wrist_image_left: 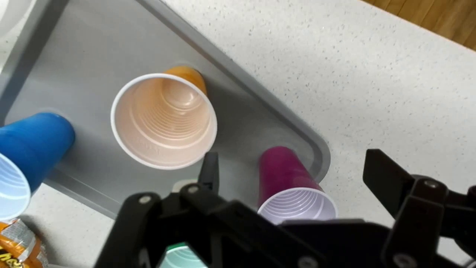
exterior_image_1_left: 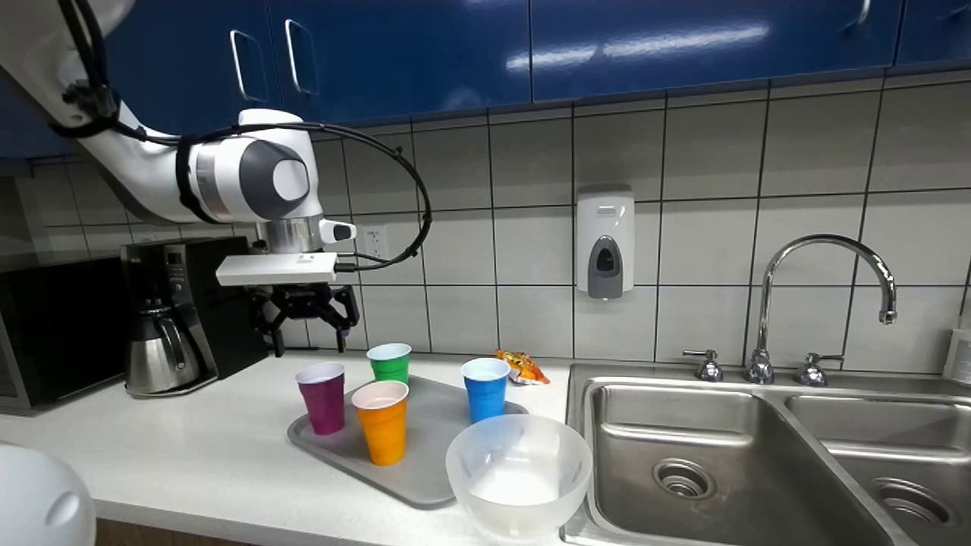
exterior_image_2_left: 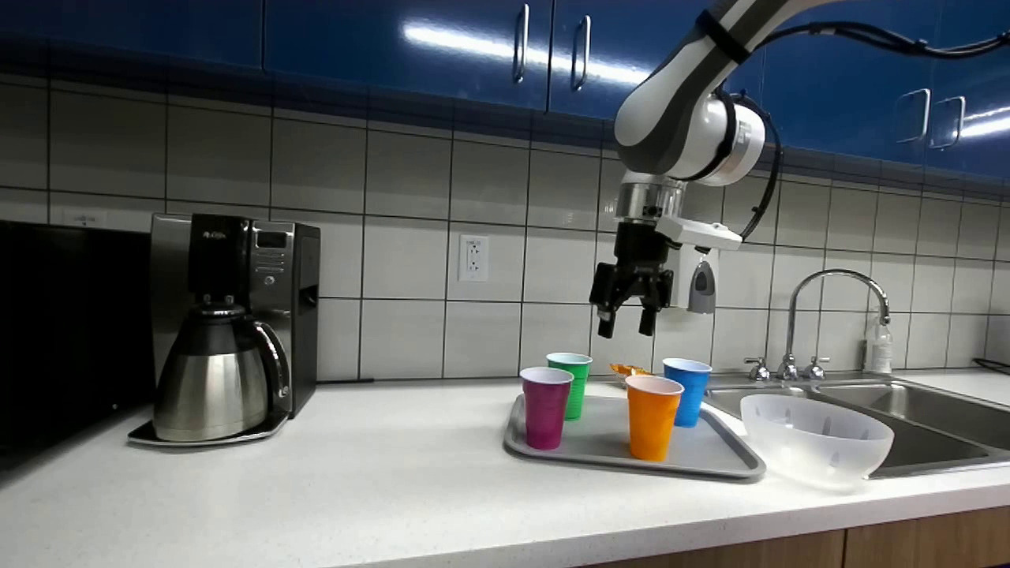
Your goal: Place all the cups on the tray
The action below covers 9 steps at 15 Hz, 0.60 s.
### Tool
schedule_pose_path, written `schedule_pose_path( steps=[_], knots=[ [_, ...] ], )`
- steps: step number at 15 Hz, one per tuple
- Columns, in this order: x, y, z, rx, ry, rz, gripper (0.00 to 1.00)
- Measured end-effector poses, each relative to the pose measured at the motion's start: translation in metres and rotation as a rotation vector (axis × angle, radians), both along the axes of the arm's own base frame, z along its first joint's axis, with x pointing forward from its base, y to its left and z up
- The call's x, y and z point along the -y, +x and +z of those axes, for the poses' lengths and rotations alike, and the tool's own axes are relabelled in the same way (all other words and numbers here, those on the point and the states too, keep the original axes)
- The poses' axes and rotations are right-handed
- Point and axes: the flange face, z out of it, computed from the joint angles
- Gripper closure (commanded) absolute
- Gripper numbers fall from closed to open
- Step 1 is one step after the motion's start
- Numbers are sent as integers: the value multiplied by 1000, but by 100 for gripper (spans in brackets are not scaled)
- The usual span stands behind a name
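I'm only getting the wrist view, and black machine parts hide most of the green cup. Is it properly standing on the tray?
Observer: Yes, both exterior views show the green cup upright on the tray.
Visitor: From here the purple cup looks caught between the jaws. Has the robot got it?
Observer: No; both exterior views show the jaws hanging higher than its rim, not touching it.

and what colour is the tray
Plain grey; the tray shows best in the wrist view.
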Motion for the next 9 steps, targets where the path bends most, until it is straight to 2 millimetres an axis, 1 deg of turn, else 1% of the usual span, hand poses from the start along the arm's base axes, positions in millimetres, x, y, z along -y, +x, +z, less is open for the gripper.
schedule_pose_path(
  steps=[5,9],
  knots=[
    [8,-11,4,-67,-19,38,0],
    [12,-15,4,-96,-26,51,0]
  ],
)
